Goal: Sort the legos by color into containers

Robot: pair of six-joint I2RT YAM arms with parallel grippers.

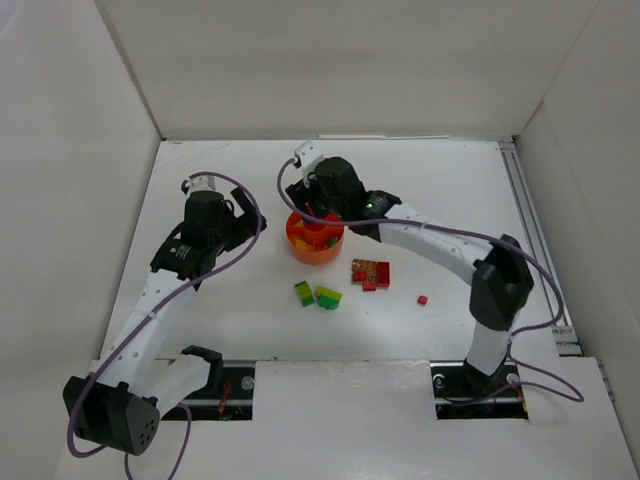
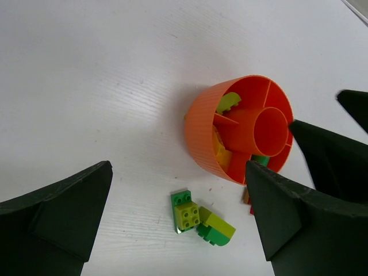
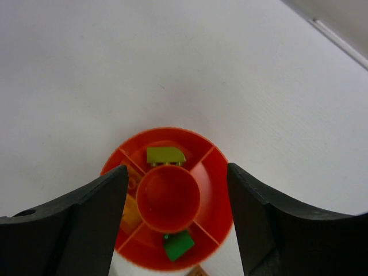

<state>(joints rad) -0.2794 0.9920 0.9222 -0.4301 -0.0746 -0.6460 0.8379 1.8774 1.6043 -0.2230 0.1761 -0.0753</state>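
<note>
The right gripper (image 3: 177, 172) hangs over the dish (image 1: 312, 255), jaws apart and empty. The left gripper (image 2: 178, 168) is wide open, empty. Loose legos (image 1: 327, 296) lie mid-table (image 1: 230, 310), on the dish's near side. They are probably light, rigid and slick; pinch the flat sides.

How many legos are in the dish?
3 show in the dish: lime lego in the top section of the right wrist view, green lego in the bottom section, yellow lego in the left one, partly covered. More may be hidden.
</note>
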